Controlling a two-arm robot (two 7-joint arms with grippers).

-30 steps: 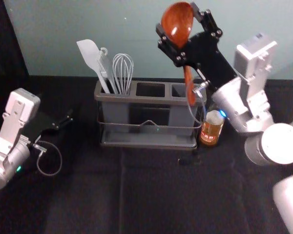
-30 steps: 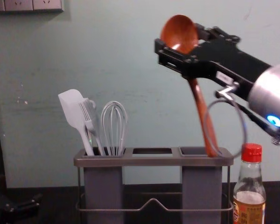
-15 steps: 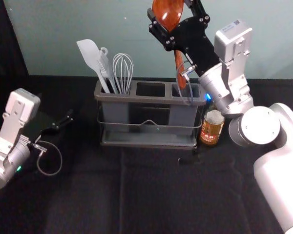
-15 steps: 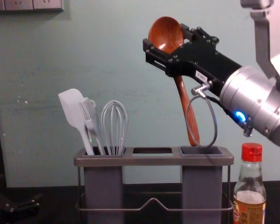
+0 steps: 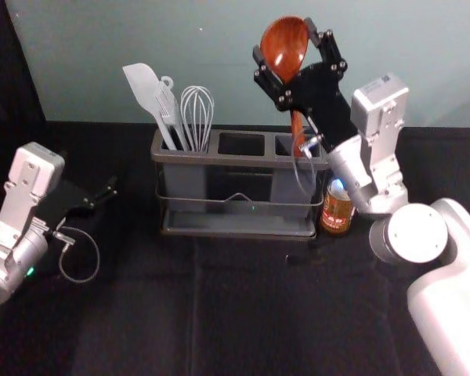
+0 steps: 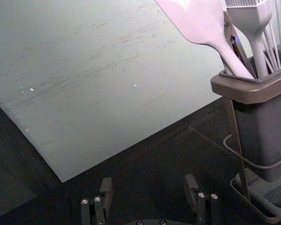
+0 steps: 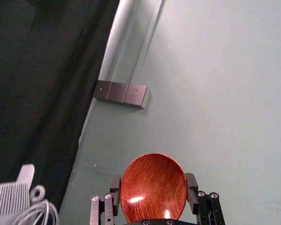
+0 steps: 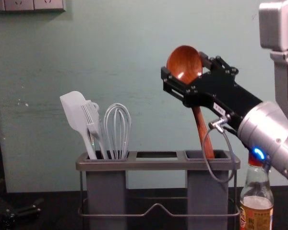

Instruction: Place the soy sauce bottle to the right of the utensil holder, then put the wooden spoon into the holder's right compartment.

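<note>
My right gripper is above the holder's right end, shut on the wooden spoon by its bowl; in the right wrist view the gripper has a finger against each side of the bowl. The spoon's handle slants down, its lower end at the mouth of the right compartment. The grey utensil holder stands mid-table. Just right of it, the soy sauce bottle is upright, its red cap partly covered by my right arm. My left gripper waits at the left, open; its fingers stand apart around nothing.
A spatula, a brush and a whisk stand in the holder's left compartment. The middle compartment holds no utensil. Behind the dark table rises a wall with a socket panel.
The right gripper and spoon first shifted left, then came lower and a little back right, bringing the handle's end down to the right compartment's mouth. The left arm, holder and bottle stayed put.
</note>
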